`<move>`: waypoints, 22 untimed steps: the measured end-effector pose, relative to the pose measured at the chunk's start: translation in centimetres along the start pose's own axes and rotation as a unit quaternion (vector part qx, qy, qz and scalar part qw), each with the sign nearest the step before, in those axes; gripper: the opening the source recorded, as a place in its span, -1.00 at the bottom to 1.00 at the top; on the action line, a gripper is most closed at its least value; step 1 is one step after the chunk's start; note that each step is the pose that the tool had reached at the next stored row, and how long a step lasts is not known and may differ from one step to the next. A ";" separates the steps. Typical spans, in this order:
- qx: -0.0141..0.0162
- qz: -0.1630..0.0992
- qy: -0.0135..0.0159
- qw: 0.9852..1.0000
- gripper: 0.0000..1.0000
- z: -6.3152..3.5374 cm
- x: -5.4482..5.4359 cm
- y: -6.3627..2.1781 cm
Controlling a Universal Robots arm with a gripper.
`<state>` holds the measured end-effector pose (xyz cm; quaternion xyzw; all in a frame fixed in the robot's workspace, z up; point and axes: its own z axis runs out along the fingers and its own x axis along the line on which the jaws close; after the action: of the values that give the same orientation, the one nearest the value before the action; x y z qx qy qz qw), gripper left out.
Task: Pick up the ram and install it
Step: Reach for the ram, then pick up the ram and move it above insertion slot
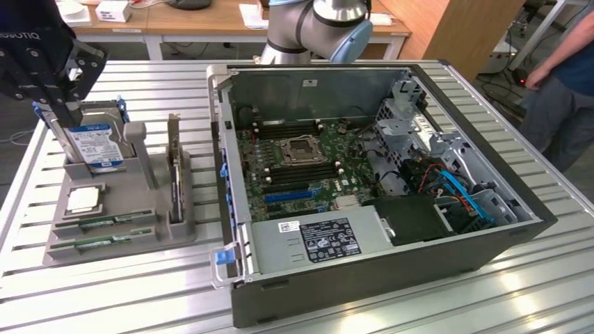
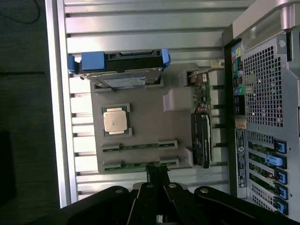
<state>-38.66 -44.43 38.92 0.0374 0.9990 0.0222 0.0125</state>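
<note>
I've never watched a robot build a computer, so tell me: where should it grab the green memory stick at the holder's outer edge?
Probably mid-length on the long upper edge of the ram, coming straight down from above and pinching its two flat faces. It seems to stand on edge in the gray holder, whose end blocks cover both short ends, leaving the middle free.

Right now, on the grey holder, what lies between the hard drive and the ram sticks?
The square silver processor chip sits in its own seat between the hard drive and the nearest ram stick; the wrist view shows it plainly.
</note>
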 end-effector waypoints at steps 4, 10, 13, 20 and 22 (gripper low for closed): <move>0.000 0.000 0.000 1.000 -0.81 0.01 0.0 -0.14; 0.000 0.000 0.000 1.000 -0.81 0.01 0.0 -0.15; 0.000 0.000 0.000 1.000 -0.81 0.01 0.0 -0.15; 0.000 -0.005 0.000 1.000 -0.81 0.01 0.0 -0.15; 0.000 -0.016 0.001 1.000 -0.81 0.01 0.0 -0.15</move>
<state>-38.67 -44.58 38.90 0.0217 0.9994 0.0223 0.0121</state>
